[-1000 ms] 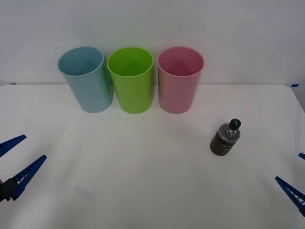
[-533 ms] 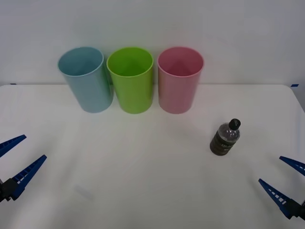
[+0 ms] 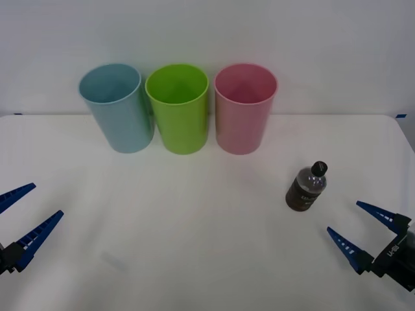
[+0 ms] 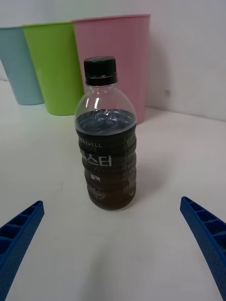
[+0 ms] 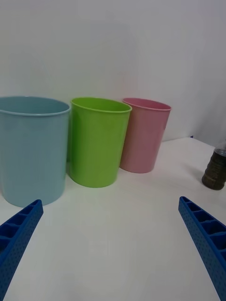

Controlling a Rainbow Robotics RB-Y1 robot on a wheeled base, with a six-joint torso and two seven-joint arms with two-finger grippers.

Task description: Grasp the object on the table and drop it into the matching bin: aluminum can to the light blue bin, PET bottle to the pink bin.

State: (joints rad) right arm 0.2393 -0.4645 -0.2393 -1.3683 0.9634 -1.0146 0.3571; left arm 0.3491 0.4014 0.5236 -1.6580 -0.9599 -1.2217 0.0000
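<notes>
your right gripper (image 3: 358, 235) has come in from the table's right edge over the last second and now sits low near the front right corner, fingers spread wide, with nothing between them. the PET bottle (image 3: 306, 187) stands upright on the table (image 3: 194, 220) toward its right side, just beyond the fingertips and a little toward the centre. in the right wrist view the bottle (image 4: 106, 141) is framed almost midway between the two blue fingers (image 4: 21, 235), so the approach looks well lined up. the bottle itself has not shifted; only the arm has moved.

that reads as the reach step under way, grasp not yet made. you would likely need to carry on forward until the fingers flank the ribbed body below the shoulder, then close.

the pink bin (image 3: 245, 107) stands at the back edge, rightmost of three, touching or nearly touching the lime green bin (image 3: 177, 107), with the light blue bin (image 3: 117, 107) on the far left. your left gripper (image 3: 19, 223) waits splayed at the front left edge.
</notes>
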